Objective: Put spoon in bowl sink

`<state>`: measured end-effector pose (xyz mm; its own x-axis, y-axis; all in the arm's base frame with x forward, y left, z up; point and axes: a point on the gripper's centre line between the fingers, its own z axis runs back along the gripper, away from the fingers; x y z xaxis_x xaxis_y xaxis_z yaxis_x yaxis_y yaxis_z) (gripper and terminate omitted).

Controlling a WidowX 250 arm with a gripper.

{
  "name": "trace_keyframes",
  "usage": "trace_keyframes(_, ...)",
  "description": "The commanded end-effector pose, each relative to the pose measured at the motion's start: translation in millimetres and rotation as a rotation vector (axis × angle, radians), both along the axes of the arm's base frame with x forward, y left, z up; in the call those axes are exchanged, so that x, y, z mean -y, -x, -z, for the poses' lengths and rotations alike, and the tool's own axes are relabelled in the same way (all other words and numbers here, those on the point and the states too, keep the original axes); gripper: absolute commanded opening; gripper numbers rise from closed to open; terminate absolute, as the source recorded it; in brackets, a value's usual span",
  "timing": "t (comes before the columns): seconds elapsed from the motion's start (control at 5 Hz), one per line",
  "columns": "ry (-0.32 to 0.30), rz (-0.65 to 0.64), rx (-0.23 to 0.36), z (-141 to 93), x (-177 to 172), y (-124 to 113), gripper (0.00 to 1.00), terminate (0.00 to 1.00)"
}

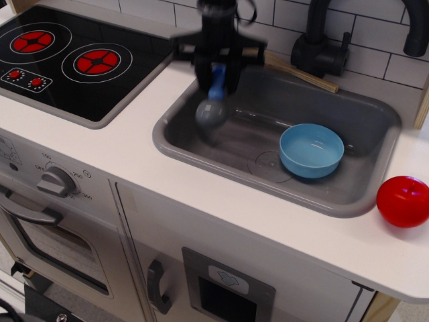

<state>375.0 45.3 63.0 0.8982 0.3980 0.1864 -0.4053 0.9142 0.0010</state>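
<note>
We look down on a white toy-kitchen counter (134, 157) backed by a wall of white tiles (372, 33) with grey grout at twelve to one o'clock. At ten o'clock sits a black hob (70, 57) with two red rings. A black tap (328, 40) stands at one o'clock. Below, at seven o'clock, we see an oven door (50, 241) with a grey knob (57, 181), and a cupboard handle (155, 287) at six. Lighting is even and soft.

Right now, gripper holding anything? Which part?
Yes. The gripper is shut on the spoon, gripping its light-blue handle; the grey scoop hangs below, above the sink. Frame is motion-blurred.
</note>
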Motion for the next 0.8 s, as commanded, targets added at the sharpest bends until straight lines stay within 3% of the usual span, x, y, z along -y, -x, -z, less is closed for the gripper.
trace_keyframes(0.0, 0.042, -0.042, 0.145, -36.5, 31.5, -18.8, 0.00, 0.00)
trace_keyframes(0.6, 0.026, 0.052, 0.260, -16.0, 92.4, -31.0, 0.00, 0.00)
